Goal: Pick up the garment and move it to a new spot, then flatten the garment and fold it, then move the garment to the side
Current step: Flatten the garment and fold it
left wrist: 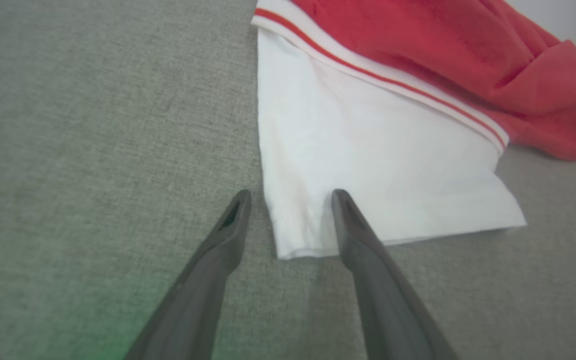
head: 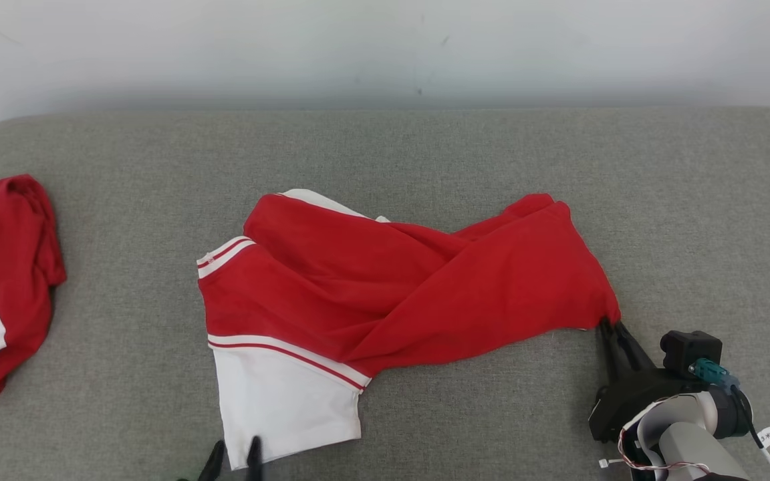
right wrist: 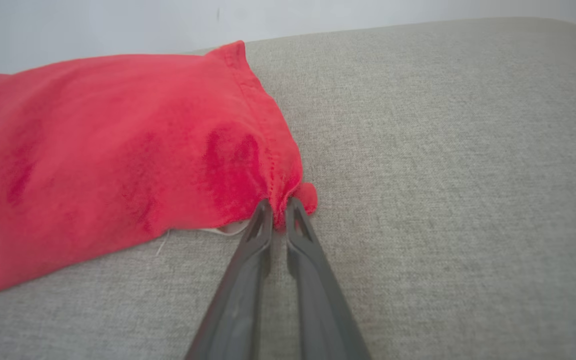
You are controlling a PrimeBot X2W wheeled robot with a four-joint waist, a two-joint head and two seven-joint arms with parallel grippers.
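A red and white garment (head: 392,280) lies twisted across the middle of the grey table (head: 425,153). Its white part points toward me and its red body stretches to the right. My left gripper (head: 234,451) is open at the bottom edge of the head view. In the left wrist view, my left gripper (left wrist: 290,197) straddles the near left corner of the garment's (left wrist: 368,150) white part, one finger on the cloth and one on the table. My right gripper (head: 611,326) pinches the red right-hand corner. The right wrist view shows my right gripper (right wrist: 278,205) with its fingers closed on the bunched hem of the garment (right wrist: 118,150).
Another red and white garment (head: 4,280) lies crumpled at the table's far left edge. The grey padded surface has rounded back corners and ends at a pale wall (head: 385,47). Bare table stretches to the right of my right gripper and behind the garment.
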